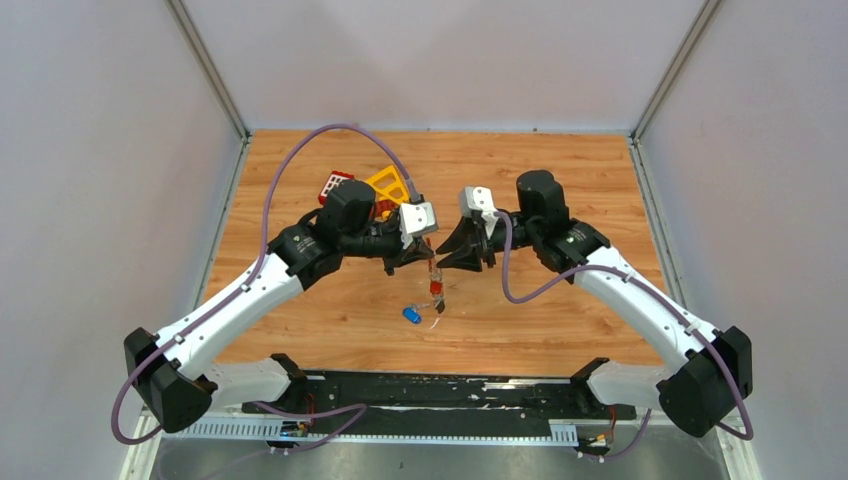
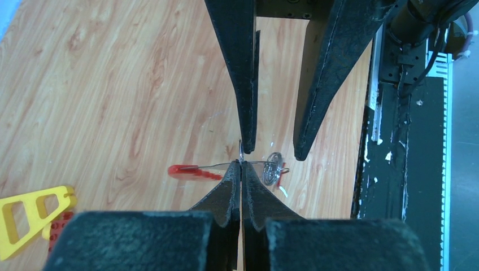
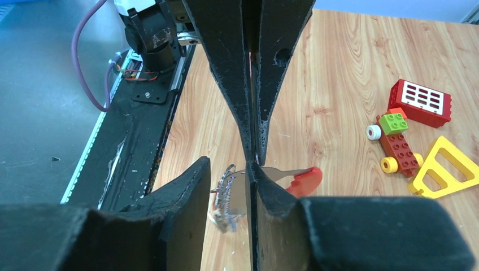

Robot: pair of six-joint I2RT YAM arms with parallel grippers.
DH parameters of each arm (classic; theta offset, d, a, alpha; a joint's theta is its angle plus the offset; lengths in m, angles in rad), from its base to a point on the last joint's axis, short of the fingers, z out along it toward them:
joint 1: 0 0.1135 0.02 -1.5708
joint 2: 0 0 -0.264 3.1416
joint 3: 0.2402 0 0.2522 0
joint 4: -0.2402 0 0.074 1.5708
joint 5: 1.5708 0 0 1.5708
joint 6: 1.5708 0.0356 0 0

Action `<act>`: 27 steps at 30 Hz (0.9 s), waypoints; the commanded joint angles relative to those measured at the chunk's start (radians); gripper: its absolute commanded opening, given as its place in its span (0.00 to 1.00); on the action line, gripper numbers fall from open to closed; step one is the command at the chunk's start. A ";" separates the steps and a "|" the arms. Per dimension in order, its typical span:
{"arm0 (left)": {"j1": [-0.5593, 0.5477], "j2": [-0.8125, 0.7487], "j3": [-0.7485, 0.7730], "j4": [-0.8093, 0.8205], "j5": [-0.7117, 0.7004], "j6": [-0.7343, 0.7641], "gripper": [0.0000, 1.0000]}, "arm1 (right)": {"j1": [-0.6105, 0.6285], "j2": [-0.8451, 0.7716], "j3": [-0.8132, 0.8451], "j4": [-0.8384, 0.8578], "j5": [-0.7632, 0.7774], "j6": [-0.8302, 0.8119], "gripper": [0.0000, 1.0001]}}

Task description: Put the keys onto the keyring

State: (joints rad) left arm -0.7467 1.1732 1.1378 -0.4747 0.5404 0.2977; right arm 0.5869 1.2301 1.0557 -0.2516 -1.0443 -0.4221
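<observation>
Above the middle of the table (image 1: 560,330), in the top view, the left gripper (image 1: 420,258) and right gripper (image 1: 452,258) meet tip to tip. The red key (image 1: 436,289) hangs just below them, off the wood. The blue key (image 1: 411,315) lies flat on the table, near and to the lower left of the red key. A red block (image 1: 335,185) and a yellow frame (image 1: 388,183) sit behind the left arm. The keyring cannot be made out at this distance.

Left wrist view: the left gripper (image 2: 241,165) has its fingers pressed fully together, pinching a thin silver strip at the tips. The strip runs to the red key (image 2: 183,170) on one side. The keyring (image 2: 274,167), a small silver coil, sits on the other side, just off the tips of the right gripper (image 2: 274,152), whose fingers stand apart.

Right wrist view: the right gripper (image 3: 229,165) is partly open. The keyring (image 3: 226,197) lies in the gap between its fingers; contact cannot be judged. The red key (image 3: 305,179) projects to the right of the left gripper (image 3: 252,158). A green brick (image 3: 394,121) lies beyond, among the other toys.
</observation>
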 commanded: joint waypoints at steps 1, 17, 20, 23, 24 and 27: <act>-0.011 -0.020 0.012 0.024 0.031 0.012 0.00 | 0.004 -0.043 0.043 -0.027 0.006 -0.058 0.29; -0.013 -0.031 -0.009 0.042 0.093 0.011 0.00 | 0.004 -0.032 0.048 -0.036 0.039 -0.070 0.30; -0.013 -0.032 -0.013 0.047 0.105 0.010 0.00 | 0.003 -0.013 0.052 -0.044 0.027 -0.070 0.29; -0.013 -0.033 -0.014 0.048 0.109 0.010 0.00 | 0.004 0.003 0.060 -0.064 0.027 -0.081 0.26; -0.013 -0.034 -0.014 0.048 0.111 0.010 0.00 | 0.004 0.007 0.064 -0.074 0.027 -0.089 0.23; -0.013 -0.036 -0.016 0.048 0.117 0.011 0.00 | 0.004 0.014 0.067 -0.091 0.030 -0.106 0.19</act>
State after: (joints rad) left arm -0.7532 1.1725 1.1236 -0.4751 0.6201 0.3008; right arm 0.5869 1.2377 1.0756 -0.3149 -1.0103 -0.4881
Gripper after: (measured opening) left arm 0.007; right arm 0.211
